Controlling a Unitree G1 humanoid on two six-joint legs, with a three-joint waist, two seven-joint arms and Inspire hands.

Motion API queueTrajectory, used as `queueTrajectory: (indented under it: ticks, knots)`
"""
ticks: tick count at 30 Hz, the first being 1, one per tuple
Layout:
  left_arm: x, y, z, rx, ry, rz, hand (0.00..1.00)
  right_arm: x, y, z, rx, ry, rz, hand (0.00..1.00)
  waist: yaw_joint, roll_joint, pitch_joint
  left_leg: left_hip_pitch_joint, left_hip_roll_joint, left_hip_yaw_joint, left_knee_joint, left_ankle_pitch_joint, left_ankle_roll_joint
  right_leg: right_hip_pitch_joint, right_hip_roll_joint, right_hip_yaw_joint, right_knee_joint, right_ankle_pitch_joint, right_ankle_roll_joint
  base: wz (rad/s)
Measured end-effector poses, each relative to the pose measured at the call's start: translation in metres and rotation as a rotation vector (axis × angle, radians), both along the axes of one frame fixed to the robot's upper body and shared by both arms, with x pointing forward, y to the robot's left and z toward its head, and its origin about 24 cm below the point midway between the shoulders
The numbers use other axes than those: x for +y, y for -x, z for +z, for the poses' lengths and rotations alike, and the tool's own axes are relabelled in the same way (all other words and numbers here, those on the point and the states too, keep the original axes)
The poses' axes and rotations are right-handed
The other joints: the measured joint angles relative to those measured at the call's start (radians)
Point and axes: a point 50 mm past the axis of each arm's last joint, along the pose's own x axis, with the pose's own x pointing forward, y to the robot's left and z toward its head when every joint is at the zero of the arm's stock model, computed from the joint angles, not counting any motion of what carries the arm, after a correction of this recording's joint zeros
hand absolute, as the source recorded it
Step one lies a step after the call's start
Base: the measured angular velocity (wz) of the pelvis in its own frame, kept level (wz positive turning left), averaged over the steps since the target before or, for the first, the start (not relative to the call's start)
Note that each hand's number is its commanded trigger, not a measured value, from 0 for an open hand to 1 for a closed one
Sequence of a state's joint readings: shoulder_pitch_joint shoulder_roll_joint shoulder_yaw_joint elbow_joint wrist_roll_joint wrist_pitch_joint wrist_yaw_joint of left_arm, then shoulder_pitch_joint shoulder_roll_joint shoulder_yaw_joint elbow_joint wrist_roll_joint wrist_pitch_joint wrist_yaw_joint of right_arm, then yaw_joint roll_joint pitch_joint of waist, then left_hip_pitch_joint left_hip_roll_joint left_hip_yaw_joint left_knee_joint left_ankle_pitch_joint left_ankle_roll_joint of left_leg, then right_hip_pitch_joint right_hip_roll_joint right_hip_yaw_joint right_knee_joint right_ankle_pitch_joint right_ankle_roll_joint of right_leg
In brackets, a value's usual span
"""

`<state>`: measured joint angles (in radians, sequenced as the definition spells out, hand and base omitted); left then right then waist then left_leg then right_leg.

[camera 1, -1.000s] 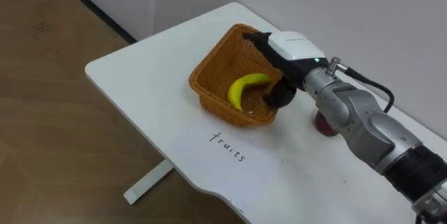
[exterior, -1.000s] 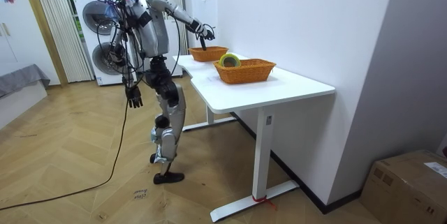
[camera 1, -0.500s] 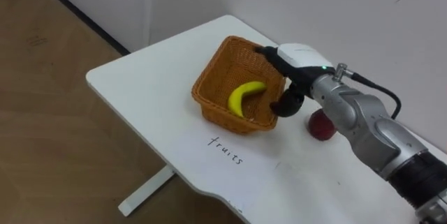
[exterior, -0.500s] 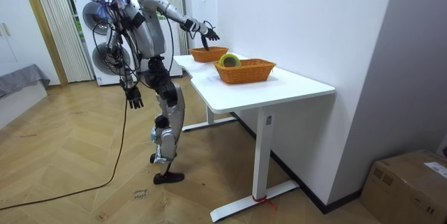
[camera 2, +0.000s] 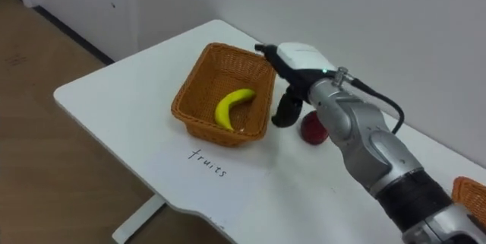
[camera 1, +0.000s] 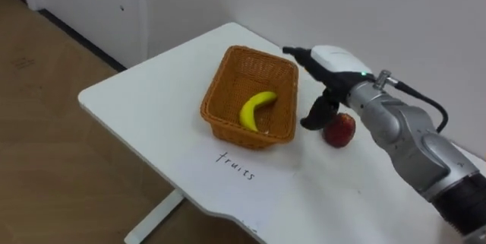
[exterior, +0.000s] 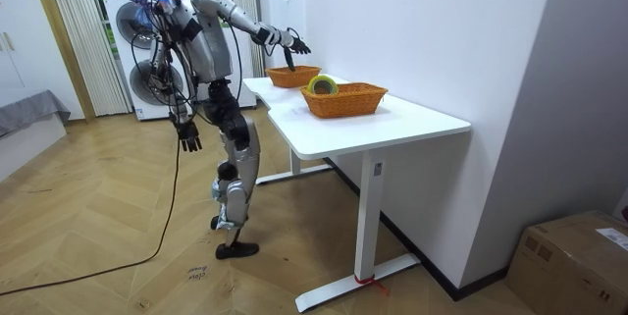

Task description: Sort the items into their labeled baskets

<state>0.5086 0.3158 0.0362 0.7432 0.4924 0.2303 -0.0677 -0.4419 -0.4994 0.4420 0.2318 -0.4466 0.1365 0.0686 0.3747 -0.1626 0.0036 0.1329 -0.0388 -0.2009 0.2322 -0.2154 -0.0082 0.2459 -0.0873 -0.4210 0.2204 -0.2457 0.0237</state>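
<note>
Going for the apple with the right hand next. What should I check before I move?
1. Right hand empty, fingers straight: ok.
2. Apple lying free on the table, just right of the basket: ok.
3. Gap between the right hand and the apple: ok, though they meet in both eye views.
4. Banana inside the basket, with room left beside it: ok.
5. Left hand hanging at the robot's side, away from the table: ok.
</note>
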Motion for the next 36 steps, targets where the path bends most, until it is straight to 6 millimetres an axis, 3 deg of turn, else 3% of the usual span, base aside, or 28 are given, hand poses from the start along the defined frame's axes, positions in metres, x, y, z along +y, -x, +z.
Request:
queueTrajectory:
  ticks: [2, 4, 10, 13, 15, 19, 26, 31, 36]
  knots:
    - [-0.003, 0.005, -0.001, 0.009, 0.002, 0.007, 0.00, -0.006, 0.001, 0.008, -0.055, -0.062, -0.037, 0.00, -0.010, 0.006, -0.0015, 0.002, 0.000, 0.002, -0.001, 0.000, 0.000, 0.001, 0.000, 0.001, 0.000, 0.000, 0.000, -0.02]
    - [-0.008, 0.009, -0.002, 0.016, 0.011, 0.017, 0.00, -0.011, 0.001, 0.016, -0.103, -0.133, -0.077, 0.00, -0.020, 0.018, 0.0024, 0.018, 0.002, 0.006, -0.007, 0.000, 0.000, 0.013, 0.001, 0.005, 0.000, 0.000, 0.000, -0.05]
    - [-0.014, 0.018, -0.004, 0.036, 0.026, 0.030, 0.00, -0.029, 0.008, 0.008, -0.114, -0.247, -0.184, 0.00, -0.054, 0.036, 0.0018, 0.031, 0.001, 0.005, -0.009, 0.000, 0.000, 0.023, -0.002, 0.006, -0.001, -0.003, 0.004, 0.01]
    - [-0.024, 0.029, -0.006, 0.053, 0.043, 0.055, 0.00, -0.044, 0.012, 0.007, -0.124, -0.317, -0.260, 0.00, -0.093, 0.055, -0.0007, 0.027, -0.008, 0.005, 0.001, -0.001, 0.004, 0.022, -0.009, 0.004, -0.001, -0.007, 0.010, 0.03]
    - [-0.025, 0.030, -0.006, 0.056, 0.044, 0.057, 0.00, -0.051, 0.014, 0.006, -0.125, -0.374, -0.298, 0.00, -0.102, 0.061, -0.0042, 0.029, -0.010, 0.010, 0.001, -0.001, 0.006, 0.022, -0.012, 0.005, 0.001, -0.008, 0.012, -0.02]
    - [-0.025, 0.032, -0.005, 0.056, 0.045, 0.060, 0.00, -0.056, 0.017, 0.001, -0.090, -0.486, -0.331, 0.00, -0.117, 0.066, -0.0039, 0.036, -0.008, 0.032, 0.005, -0.001, 0.007, 0.036, -0.014, 0.005, 0.001, -0.008, 0.013, -0.01]
    - [-0.028, 0.044, -0.004, 0.080, 0.053, 0.061, 0.00, -0.065, 0.027, -0.023, 0.012, -0.595, -0.401, 0.00, -0.123, 0.072, -0.0028, 0.036, -0.008, 0.039, 0.012, -0.005, 0.012, 0.038, -0.015, 0.004, 0.001, -0.009, 0.014, 0.01]
    - [-0.034, 0.056, -0.005, 0.129, 0.077, 0.050, 0.00, -0.079, 0.045, -0.055, 0.123, -0.631, -0.498, 0.00, -0.127, 0.103, -0.0011, 0.036, -0.012, 0.037, 0.029, -0.012, 0.017, 0.049, -0.021, -0.003, 0.001, -0.016, 0.022, 0.08]
    - [-0.036, 0.061, -0.004, 0.137, 0.089, 0.048, 0.00, -0.082, 0.055, -0.067, 0.173, -0.657, -0.529, 0.00, -0.130, 0.128, 0.0023, 0.045, -0.015, 0.041, 0.025, -0.012, 0.018, 0.048, -0.025, 0.004, 0.008, -0.020, 0.024, -0.04]
